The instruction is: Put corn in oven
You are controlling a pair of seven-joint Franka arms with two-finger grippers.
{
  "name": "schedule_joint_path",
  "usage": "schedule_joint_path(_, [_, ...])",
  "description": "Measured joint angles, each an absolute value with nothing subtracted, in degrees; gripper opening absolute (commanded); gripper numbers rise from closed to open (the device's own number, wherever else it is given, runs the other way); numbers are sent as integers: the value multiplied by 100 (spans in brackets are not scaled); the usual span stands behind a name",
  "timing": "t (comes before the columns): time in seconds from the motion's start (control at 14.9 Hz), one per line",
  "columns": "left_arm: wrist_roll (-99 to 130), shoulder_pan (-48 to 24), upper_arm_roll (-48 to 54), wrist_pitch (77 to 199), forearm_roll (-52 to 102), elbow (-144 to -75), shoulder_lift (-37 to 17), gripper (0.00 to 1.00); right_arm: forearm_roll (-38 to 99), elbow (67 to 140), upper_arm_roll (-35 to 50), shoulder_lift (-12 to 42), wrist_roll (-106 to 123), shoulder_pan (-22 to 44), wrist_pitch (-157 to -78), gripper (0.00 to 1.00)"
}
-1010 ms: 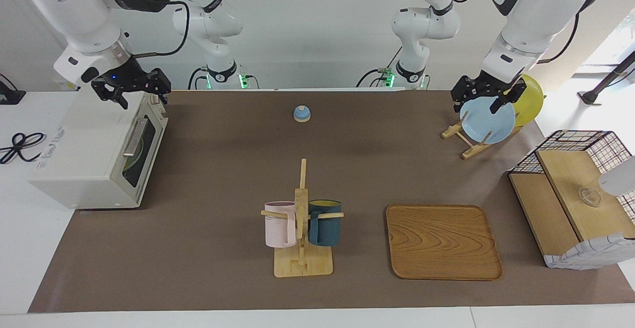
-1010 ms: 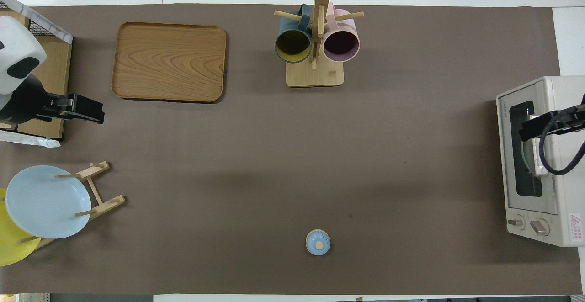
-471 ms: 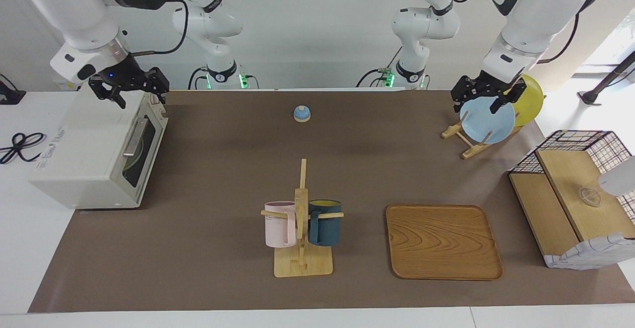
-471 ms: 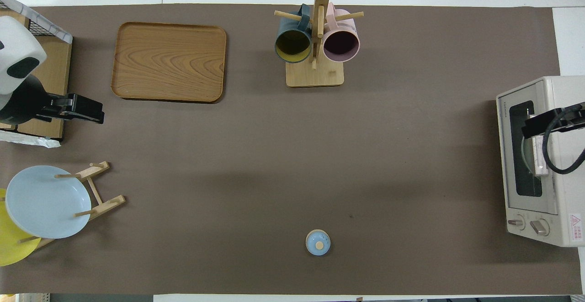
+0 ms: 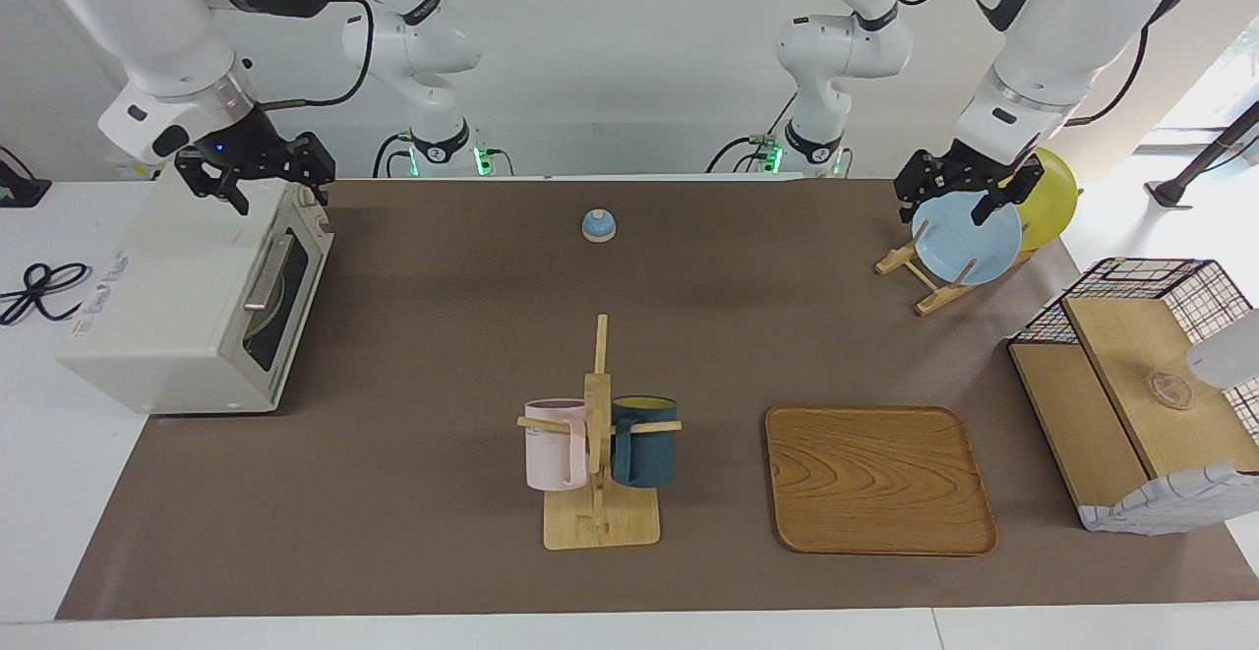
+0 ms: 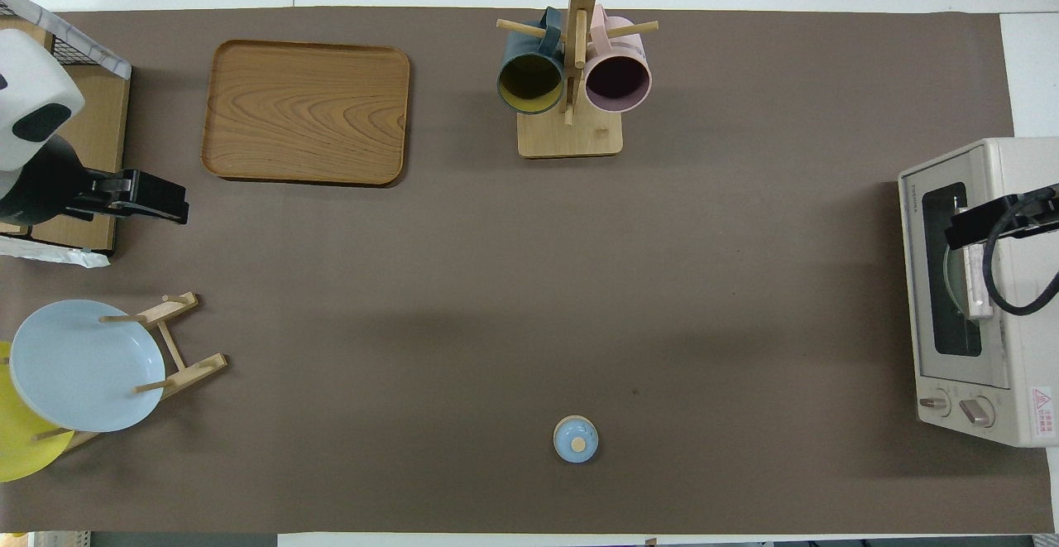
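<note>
The corn is not in view anywhere. The off-white oven (image 5: 167, 316) (image 6: 1013, 299) stands at the right arm's end of the table, its dark glass door shut and its silver handle (image 5: 267, 272) on the front. Something pale and round shows dimly through the glass. My right gripper (image 5: 270, 183) (image 6: 984, 224) hangs open and empty over the oven's top edge above the door. My left gripper (image 5: 959, 196) (image 6: 153, 203) waits open and empty in the air by the plate rack (image 5: 920, 276).
A blue plate (image 5: 966, 239) and a yellow plate (image 5: 1050, 196) stand in the rack. A mug tree (image 5: 597, 453) holds a pink and a dark blue mug. Beside it lies a wooden tray (image 5: 878, 478). A wire-and-wood basket (image 5: 1131, 394) and a small blue knobbed lid (image 5: 598, 225) are also on the table.
My right gripper has risen a little above the oven and drawn slightly back over its top. The left arm and everything on the table stayed put.
</note>
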State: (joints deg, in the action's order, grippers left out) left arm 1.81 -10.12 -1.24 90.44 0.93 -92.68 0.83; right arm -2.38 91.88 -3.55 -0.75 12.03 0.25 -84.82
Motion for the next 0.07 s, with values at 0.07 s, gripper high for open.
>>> schedule_joint_path(0.07, [181,-1012,-124,9044,93,-9268,83,100,-238,9188,-355,-76,1203,25,-8483,100])
